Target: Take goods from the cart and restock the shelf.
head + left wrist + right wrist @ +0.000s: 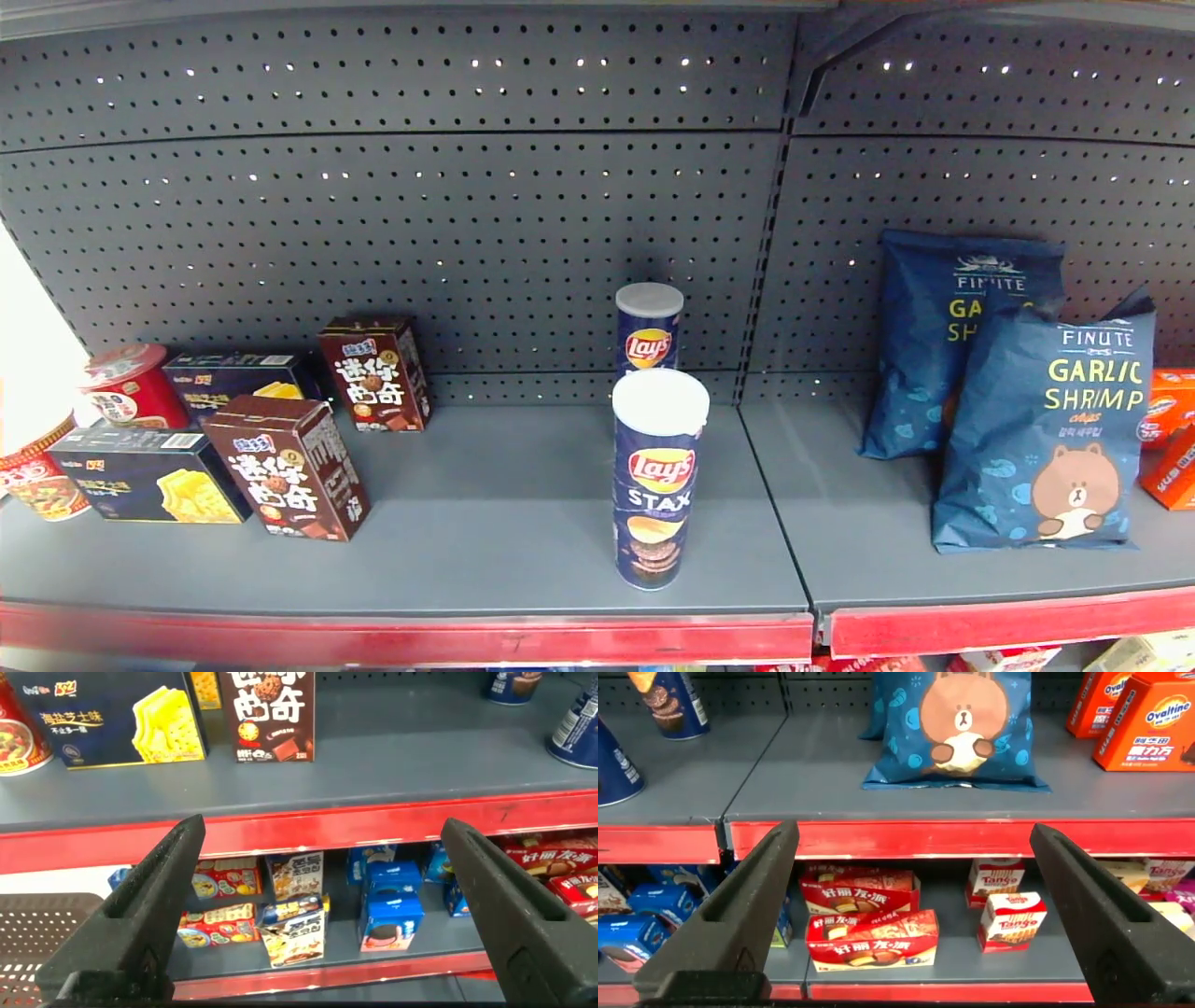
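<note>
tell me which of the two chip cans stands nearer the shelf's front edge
The near can, whose whole label shows, stands closest to the red shelf edge. The far can stands behind it, back by the perforated panel.

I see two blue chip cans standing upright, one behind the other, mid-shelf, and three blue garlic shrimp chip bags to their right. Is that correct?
Not quite: there are two garlic shrimp chip bags, not three. The head view shows the front bag overlapping the rear bag. The rest holds: the front chip can and rear chip can stand upright, one behind the other, in the middle of the shelf.
</note>
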`<state>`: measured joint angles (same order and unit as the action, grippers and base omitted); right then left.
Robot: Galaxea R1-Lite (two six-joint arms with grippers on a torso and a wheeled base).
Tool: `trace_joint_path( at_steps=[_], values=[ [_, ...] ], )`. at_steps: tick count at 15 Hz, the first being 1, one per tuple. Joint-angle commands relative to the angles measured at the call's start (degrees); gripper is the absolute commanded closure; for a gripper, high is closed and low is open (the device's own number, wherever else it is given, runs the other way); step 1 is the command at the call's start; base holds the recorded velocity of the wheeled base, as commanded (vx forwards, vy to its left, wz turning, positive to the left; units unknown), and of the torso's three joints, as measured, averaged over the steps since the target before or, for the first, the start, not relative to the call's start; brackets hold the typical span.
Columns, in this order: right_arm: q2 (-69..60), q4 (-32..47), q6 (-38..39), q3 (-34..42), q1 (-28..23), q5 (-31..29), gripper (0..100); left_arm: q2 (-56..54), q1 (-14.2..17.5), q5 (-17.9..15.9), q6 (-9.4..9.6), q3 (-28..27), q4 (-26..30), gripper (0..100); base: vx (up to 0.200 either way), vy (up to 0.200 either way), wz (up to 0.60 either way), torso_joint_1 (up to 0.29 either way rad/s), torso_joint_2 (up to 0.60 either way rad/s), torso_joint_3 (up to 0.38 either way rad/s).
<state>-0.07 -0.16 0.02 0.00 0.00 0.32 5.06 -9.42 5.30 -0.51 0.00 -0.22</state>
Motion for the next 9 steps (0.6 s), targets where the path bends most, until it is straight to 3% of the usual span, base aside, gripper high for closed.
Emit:
trace_joint_path(
  at_steps=[1,3,4,9],
  values=[
    [0.07,-0.02,-0.02,0.00,0.00,0.03,0,0.21,-0.07,-0.03,-0.10,0.00,-0.04,0,0.000,0.000,0.00,0.000,0.00,0.000],
    [0.07,-0.02,-0.02,0.00,0.00,0.03,0,0.21,-0.07,-0.21,-0.10,0.00,-0.04,0,0.000,0.000,0.00,0.000,0.00,0.000],
    [0.07,-0.02,-0.02,0.00,0.00,0.03,0,0.21,-0.07,-0.47,-0.10,0.00,-0.04,0,0.000,0.000,0.60,0.002,0.01,0.002],
    [0.07,-0.02,-0.02,0.00,0.00,0.03,0,0.21,0.02,-0.29,-0.10,0.00,-0.04,0,0.000,0.000,0.00,0.000,0.00,0.000]
  ],
)
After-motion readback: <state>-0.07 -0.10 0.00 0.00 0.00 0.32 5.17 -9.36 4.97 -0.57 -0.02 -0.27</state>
